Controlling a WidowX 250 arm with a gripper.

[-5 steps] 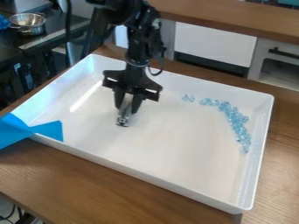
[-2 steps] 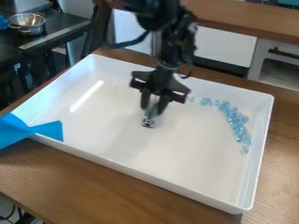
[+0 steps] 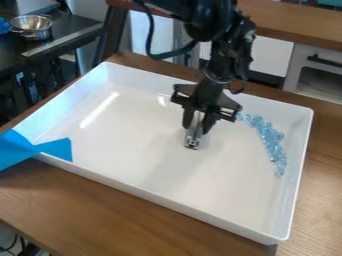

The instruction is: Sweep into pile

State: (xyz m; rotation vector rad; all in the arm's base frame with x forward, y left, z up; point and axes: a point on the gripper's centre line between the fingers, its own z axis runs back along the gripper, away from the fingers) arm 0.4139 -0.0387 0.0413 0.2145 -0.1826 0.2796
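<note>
Leftmost, blue tape (image 3: 57,149) crosses the near left corner of a big white tray (image 3: 180,200), which sits on a wooden worktop (image 3: 87,200). Beyond that corner, a steel pot (image 3: 31,27) stands on a dark worktop (image 3: 63,44). Right of the tray's middle hangs the black gripper (image 3: 198,125), its fingers closed around a silvery metal tool (image 3: 193,138) that points down. Farther right, clear pale-blue beads (image 3: 270,140) lie inside the tray in a curved band, bending toward the viewer near the right wall.
</note>
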